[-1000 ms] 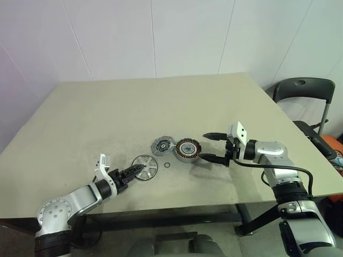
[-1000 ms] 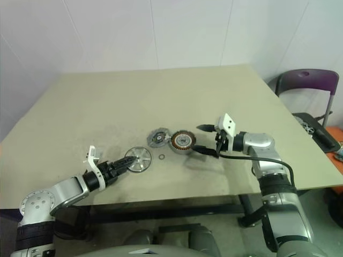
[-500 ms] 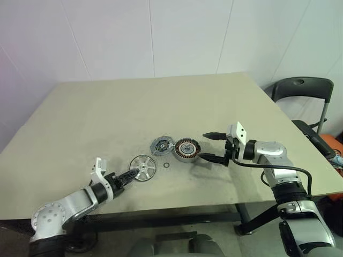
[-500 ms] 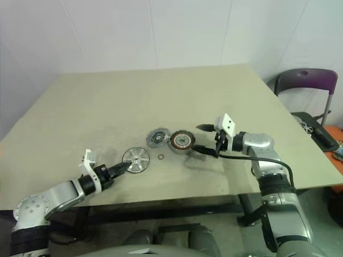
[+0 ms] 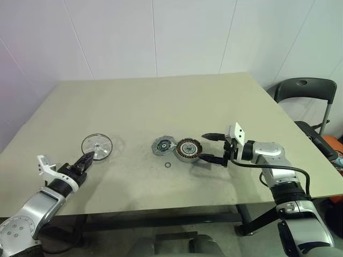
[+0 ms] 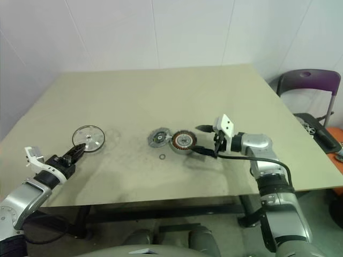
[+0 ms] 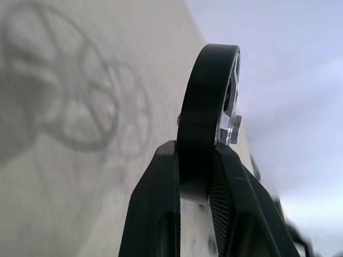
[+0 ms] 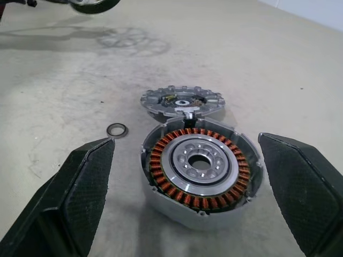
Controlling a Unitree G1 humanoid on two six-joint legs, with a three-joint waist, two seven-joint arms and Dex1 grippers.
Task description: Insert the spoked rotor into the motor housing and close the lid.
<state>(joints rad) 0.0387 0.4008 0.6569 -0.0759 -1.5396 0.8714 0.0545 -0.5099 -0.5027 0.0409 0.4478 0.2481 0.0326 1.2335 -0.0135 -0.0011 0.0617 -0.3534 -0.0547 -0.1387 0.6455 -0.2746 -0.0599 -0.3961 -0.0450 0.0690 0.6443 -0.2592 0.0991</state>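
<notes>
The spoked rotor (image 5: 97,146) is up off the worktop (image 5: 161,101), pinched by its rim in the left gripper (image 5: 86,159) out at the left side, its shadow falling on the surface beneath. Well apart from it, near the middle, the motor housing (image 5: 188,149) sits between the widely spread fingers of the right gripper (image 5: 208,147), neither finger touching it. The lid (image 5: 163,144) lies flat just beside the housing, with a small ring (image 5: 168,165) close by.
</notes>
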